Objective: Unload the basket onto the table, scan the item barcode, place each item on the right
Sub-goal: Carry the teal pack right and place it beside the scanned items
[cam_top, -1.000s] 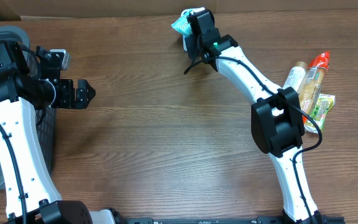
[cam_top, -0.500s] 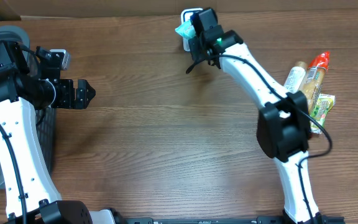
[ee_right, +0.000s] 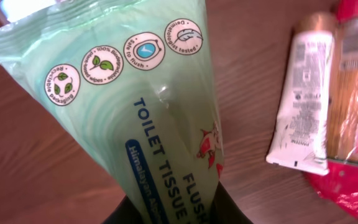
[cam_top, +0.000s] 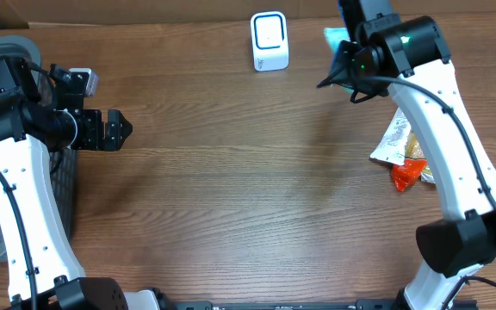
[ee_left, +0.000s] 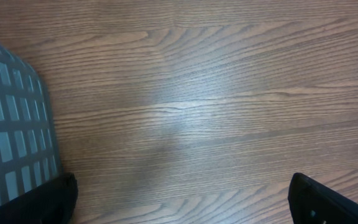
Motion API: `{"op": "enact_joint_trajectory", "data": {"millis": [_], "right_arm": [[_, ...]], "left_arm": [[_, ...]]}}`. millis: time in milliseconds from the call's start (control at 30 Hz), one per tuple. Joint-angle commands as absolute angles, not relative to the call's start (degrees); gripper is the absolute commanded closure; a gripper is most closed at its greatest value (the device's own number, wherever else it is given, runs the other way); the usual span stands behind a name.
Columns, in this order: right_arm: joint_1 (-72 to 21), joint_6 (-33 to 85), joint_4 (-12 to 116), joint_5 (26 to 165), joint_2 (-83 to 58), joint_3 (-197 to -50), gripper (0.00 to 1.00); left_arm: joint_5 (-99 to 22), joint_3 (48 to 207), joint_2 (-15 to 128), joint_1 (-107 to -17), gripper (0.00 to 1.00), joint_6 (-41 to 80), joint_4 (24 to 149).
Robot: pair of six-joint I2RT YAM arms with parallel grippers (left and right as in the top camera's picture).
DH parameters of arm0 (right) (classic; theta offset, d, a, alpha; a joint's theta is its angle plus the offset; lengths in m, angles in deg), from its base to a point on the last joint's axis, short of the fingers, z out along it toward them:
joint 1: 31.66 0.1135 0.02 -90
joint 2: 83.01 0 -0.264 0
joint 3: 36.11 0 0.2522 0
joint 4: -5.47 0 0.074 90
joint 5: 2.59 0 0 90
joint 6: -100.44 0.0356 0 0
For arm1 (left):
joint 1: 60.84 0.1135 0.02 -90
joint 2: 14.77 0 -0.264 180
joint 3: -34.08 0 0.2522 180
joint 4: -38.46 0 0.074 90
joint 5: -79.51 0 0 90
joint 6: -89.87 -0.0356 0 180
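Note:
The item is a pale green flushable toilet tissue pack, and my right gripper is shut on its lower end. In the overhead view the pack pokes out left of the right gripper at the back of the table, well right of the white and blue scanner. No barcode shows on the pack's printed face. My left gripper is open at the far left, its black fingers wide apart over bare wood with nothing between them.
A pile of other items lies to the right: a white tube, a red packet and a green and white pouch. A grey mesh basket stands at the table's left edge beside the left arm.
My right arm has swung right with the green pack, from directly over the scanner to the back right. The scanner now shows fully. The left arm has not moved.

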State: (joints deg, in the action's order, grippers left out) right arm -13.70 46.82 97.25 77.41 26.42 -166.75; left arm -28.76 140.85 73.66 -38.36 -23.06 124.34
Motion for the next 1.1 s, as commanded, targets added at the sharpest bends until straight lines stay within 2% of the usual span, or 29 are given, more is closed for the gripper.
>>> {"op": "enact_joint_trajectory", "data": {"millis": [0, 267, 333, 400, 467, 567, 600, 667, 833, 1067], "right_arm": [[-16.28, 54.29, 93.14, 76.95, 28.38, -158.10, 0.96], [-22.75, 58.66, 75.02, 76.69, 28.38, -138.43, 0.96], [-24.50, 58.66, 72.90, 76.71, 28.38, -136.87, 0.85], [-26.12, 58.42, 72.20, 76.73, 28.38, -136.46, 0.81], [-27.32, 57.90, 72.40, 77.17, 28.38, -136.48, 0.63], [-28.22, 52.98, 72.00, 81.34, 28.38, -136.52, 0.11], [-28.30, 51.01, 72.07, 83.03, 28.34, -136.63, 0.07], [-28.37, 48.59, 73.12, 85.08, 28.10, -137.36, 0.03], [-28.17, 44.54, 77.25, 87.60, 23.51, -141.05, 0.02], [-27.15, 42.95, 82.69, 96.16, 7.84, -144.50, 0.03]], "left_arm": [[-29.39, 140.85, 74.03, -38.74, 0.01, -24.35, 124.14], [-29.39, 140.85, 74.03, -38.74, 0.00, -24.35, 124.16], [-29.39, 140.85, 74.01, -38.74, 0.00, -24.35, 124.14], [-29.39, 140.85, 74.01, -38.74, 0.01, -24.35, 124.16], [-29.39, 140.85, 74.01, -38.74, 0.00, -24.33, 124.14], [-29.39, 140.85, 74.01, -38.74, 0.00, -24.35, 124.16], [-29.39, 140.85, 74.03, -38.74, 0.00, -24.35, 124.16], [-29.39, 140.85, 74.01, -38.74, 0.00, -24.35, 124.16], [-29.39, 140.85, 74.03, -38.74, 0.01, -24.33, 124.16], [-29.39, 140.85, 74.01, -38.74, 0.01, -24.33, 124.16]]}}
